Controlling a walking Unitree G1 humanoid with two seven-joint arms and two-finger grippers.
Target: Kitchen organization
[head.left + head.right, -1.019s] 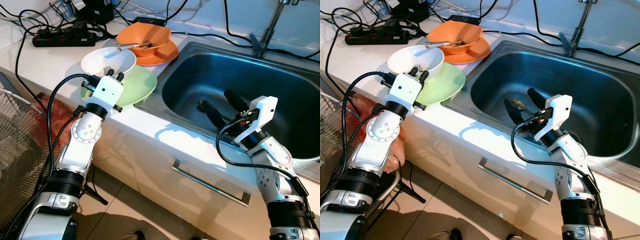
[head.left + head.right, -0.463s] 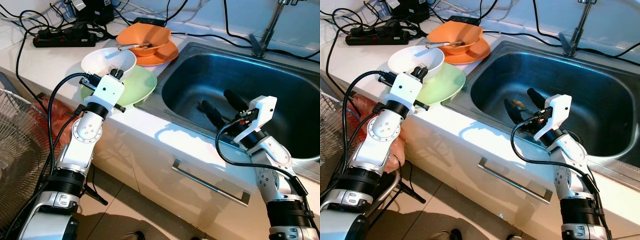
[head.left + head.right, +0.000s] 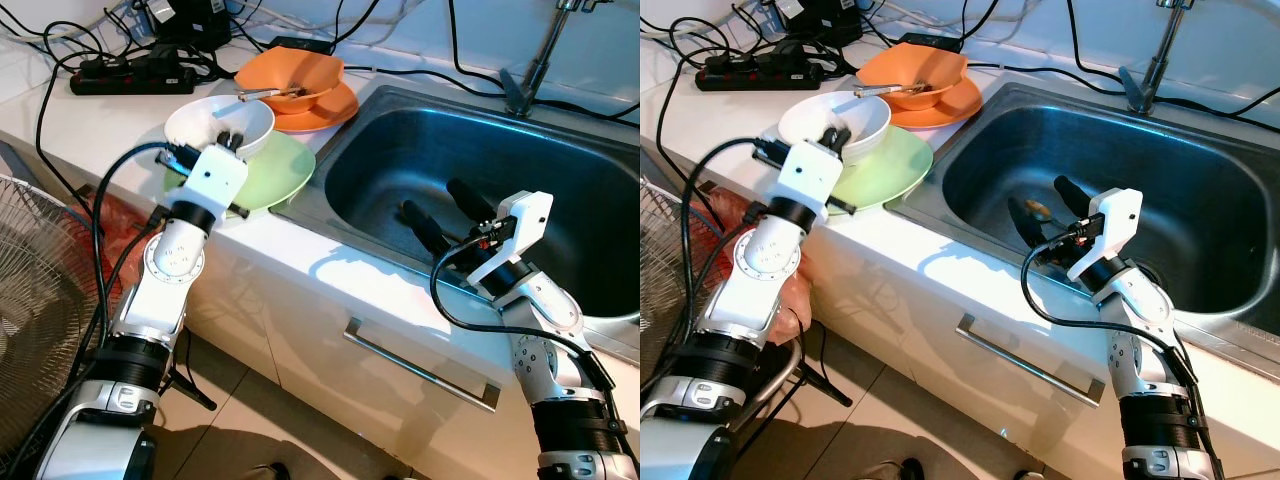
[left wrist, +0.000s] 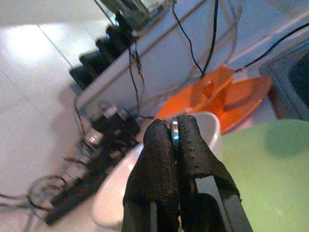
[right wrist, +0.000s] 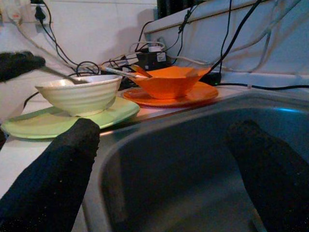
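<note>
**Dishes still stacked on the table, sink almost bare**

Little of the tidying looks done. The white bowl (image 3: 836,122) sits on the green plate (image 3: 883,170) at the table (image 3: 710,115) edge beside the sink (image 3: 1200,240), and the orange bowl (image 3: 912,72) with a utensil across it rests on the orange plate (image 3: 958,104) just behind.

The left gripper (image 4: 175,140) is at the white bowl's rim, its fingers pressed together on a thin metal utensil (image 4: 174,131), probably cutlery being lifted out.

The right gripper (image 3: 1045,212) hangs inside the sink with fingers spread wide and nothing held; a small brownish scrap (image 3: 1038,209) lies on the basin floor near it.

Both bowls, both plates and the cutlery remain to be moved.
</note>
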